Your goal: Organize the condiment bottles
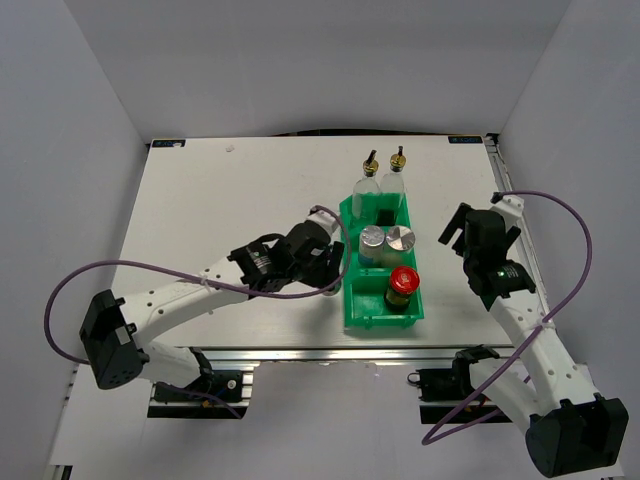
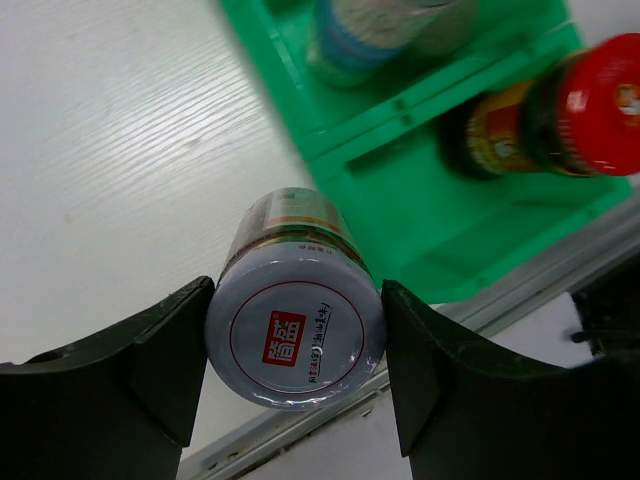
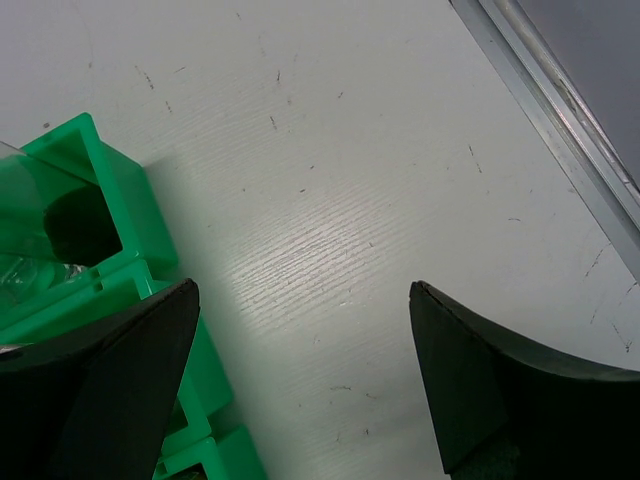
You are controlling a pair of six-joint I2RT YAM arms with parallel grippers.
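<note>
My left gripper (image 2: 296,350) is shut on a short silver-lidded jar (image 2: 296,335), its lid facing the camera, just left of the green bin (image 2: 420,220). In the top view the left gripper (image 1: 335,262) hides that jar. The bin (image 1: 352,300) holds two tall clear bottles (image 1: 368,188) (image 1: 396,182) in the far compartment and two silver-lidded jars (image 1: 372,240) (image 1: 401,240) in the middle. A red-capped jar (image 1: 403,283) stands in the near one and shows in the left wrist view (image 2: 590,105). My right gripper (image 1: 455,232) (image 3: 305,370) is open and empty over bare table right of the bin (image 3: 100,190).
The white table (image 1: 220,200) spreads left of and behind the bin. Its metal right edge (image 3: 560,110) runs close to the right gripper. The near table edge (image 2: 520,300) lies just beyond the bin's near end. A purple cable (image 1: 570,240) loops by the right arm.
</note>
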